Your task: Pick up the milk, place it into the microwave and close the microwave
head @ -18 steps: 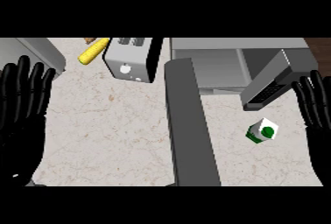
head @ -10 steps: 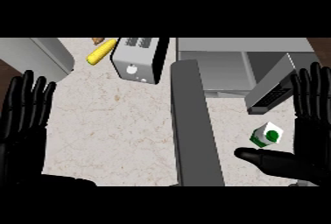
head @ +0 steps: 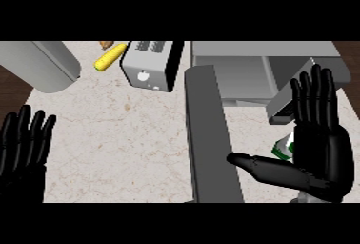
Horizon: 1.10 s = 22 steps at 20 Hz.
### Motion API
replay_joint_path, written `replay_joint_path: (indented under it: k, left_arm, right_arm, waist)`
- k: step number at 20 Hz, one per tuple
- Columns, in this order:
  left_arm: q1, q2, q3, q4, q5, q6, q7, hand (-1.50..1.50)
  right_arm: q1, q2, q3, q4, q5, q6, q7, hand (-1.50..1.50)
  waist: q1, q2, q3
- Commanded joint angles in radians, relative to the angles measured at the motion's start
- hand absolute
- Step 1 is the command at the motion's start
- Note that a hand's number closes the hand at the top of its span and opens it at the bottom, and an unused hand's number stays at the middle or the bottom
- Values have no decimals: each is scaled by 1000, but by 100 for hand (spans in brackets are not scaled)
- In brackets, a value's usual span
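Right hand (head: 320,150) open over milk (head: 283,147) — label unreadable, green mark.

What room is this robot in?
Most likely a kitchen. A toaster and an open microwave stand on a speckled stone counter, with a corn cob beside the toaster and a milk carton behind the right hand.

Kitchen: marble counter (head: 126,143), toaster (head: 151,64), microwave (head: 260,71).

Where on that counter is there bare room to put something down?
The widest bare patch of the speckled beige counter lies between the open black left hand, the silver toaster and the open grey microwave door. Right of the door, the open black right hand and the white-and-green milk carton crowd it.
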<state>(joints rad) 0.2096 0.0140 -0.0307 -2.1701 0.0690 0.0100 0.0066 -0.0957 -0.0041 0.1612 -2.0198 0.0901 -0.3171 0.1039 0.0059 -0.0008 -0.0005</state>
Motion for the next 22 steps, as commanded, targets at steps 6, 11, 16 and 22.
replay_joint_path:
  k: [6, 11, 16, 22]
  left_arm:
    - [135, -4, 5, -4, 20, -70, -123, -150]
    - [190, -2, 19, -4, 39, -93, -152, -150]
    - [264, -13, 10, -44, 54, -129, -173, -150]
    - [308, -2, 45, -77, 100, -165, -167, -150]
  right_arm:
    - [59, 4, 16, 21, 99, -135, -16, -150]
    - [28, -1, -59, 72, 107, -153, -5, -150]
    - [40, -12, -114, 180, 12, -133, -80, -150]
    - [133, -35, -214, 271, -93, -82, -254, -150]
  waist:
    - [-3, 0, 0]
    - [-2, 0, 0]
    - [0, 0, 0]
    - [-1, 0, 1]
